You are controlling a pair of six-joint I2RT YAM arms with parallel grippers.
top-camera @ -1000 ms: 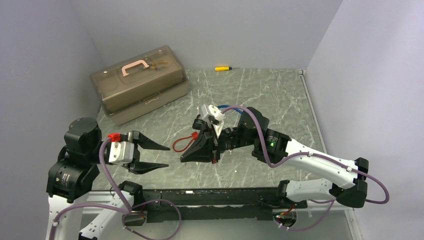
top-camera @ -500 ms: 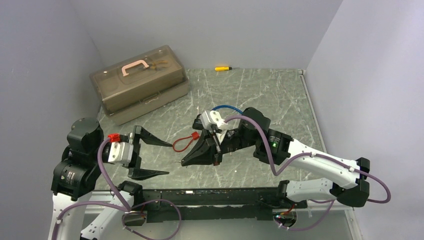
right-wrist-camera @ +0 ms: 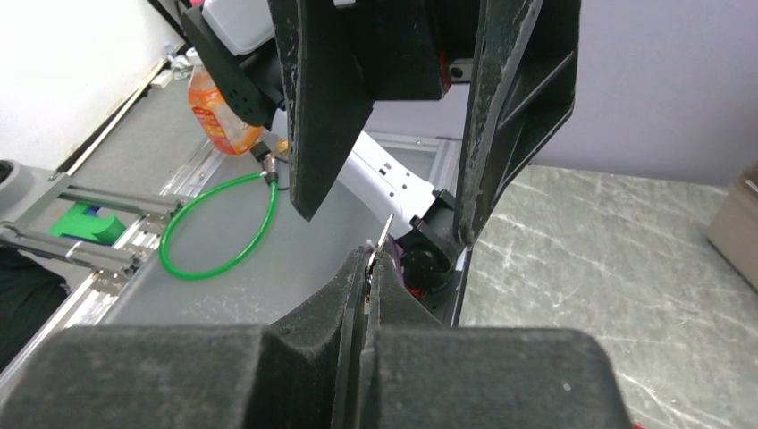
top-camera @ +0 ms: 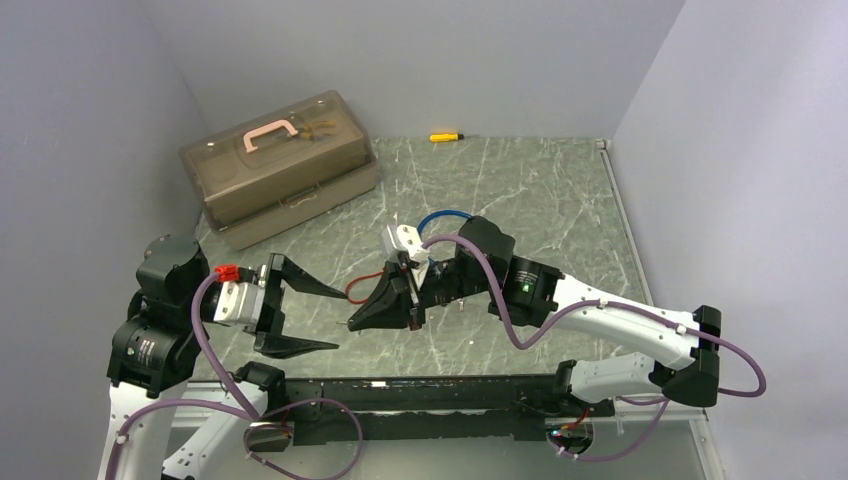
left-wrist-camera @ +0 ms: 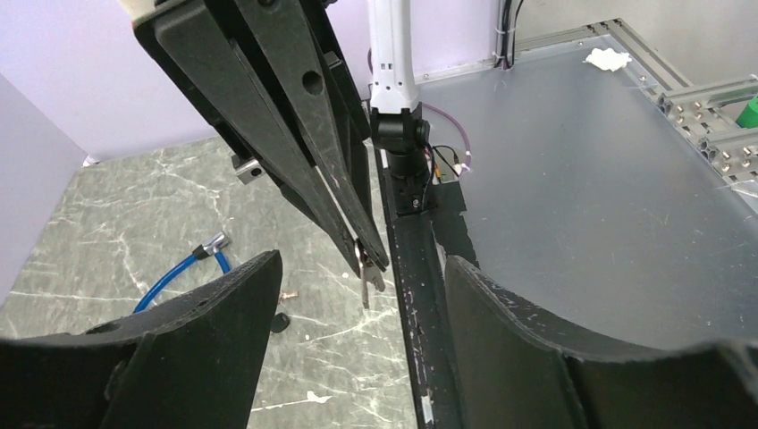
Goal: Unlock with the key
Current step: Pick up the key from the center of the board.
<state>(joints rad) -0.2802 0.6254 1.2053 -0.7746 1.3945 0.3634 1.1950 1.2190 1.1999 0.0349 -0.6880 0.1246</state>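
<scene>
Left gripper (top-camera: pixel 338 321): held wide open with nothing in it near the table's near-left edge; its fingers are pointed right, at the key's tip.
Right gripper (top-camera: pixel 362 318): pinched fully closed on the key (right-wrist-camera: pixel 383 234).
Key axis: the blade is stuck out past the fingertips and aimed left, into the left gripper's gap.
Red cable lock (top-camera: pixel 350 291): laid on the table just beyond the right gripper and partly hidden by it; its keyhole cannot be made out.
Blue cable (top-camera: pixel 443 212): laid farther toward mid-table.
Judgement: the lock is off the key's line, so re-aiming is judged necessary.
</scene>
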